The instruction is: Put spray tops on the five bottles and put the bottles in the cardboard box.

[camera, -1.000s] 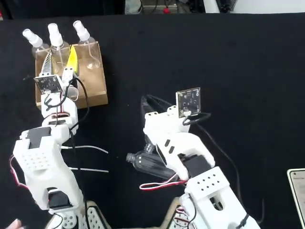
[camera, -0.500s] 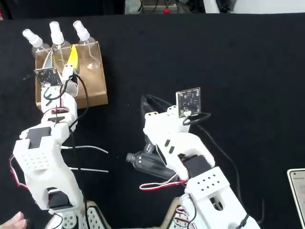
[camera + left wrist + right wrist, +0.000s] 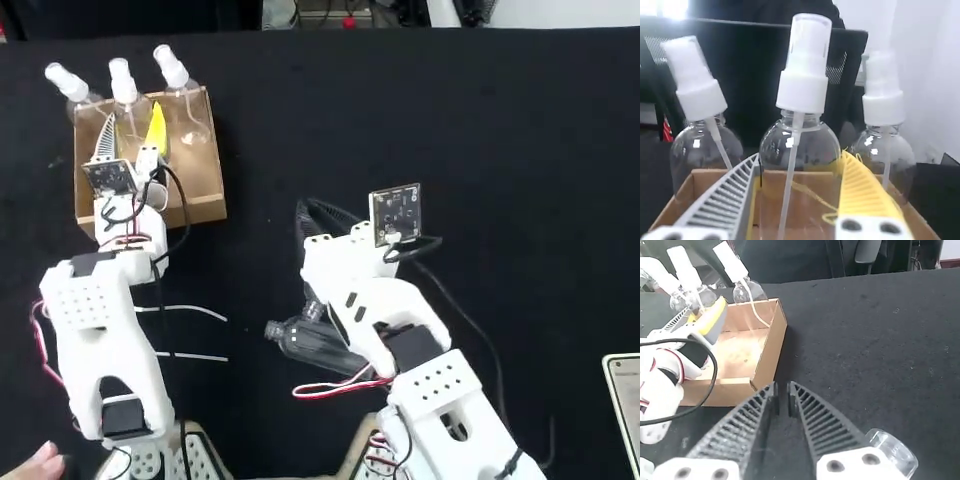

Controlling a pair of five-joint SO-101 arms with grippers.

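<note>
The cardboard box [image 3: 195,195] lies at the table's far left. Three clear bottles with white spray tops stand along its far side: one [image 3: 62,80], a middle one [image 3: 123,80] and one [image 3: 170,66]. My left gripper [image 3: 131,132] is over the box. Its grey and yellow fingers press the sides of the middle bottle [image 3: 800,145], with the other two bottles [image 3: 697,130] [image 3: 882,135] on either side. My right gripper [image 3: 782,396] hangs above bare table beside the box [image 3: 767,357], shut and empty. A topless bottle [image 3: 305,342] lies by the right arm, its neck [image 3: 890,447] beside a finger.
Two thin white strips [image 3: 190,312] lie on the black cloth near the left arm. A person's hand [image 3: 40,462] shows at the front left edge. A pale flat object [image 3: 625,390] sits at the right edge. The table's far right is bare black cloth.
The left arm has moved slightly down, and the middle bottle still stands upright. The right arm has not moved.
</note>
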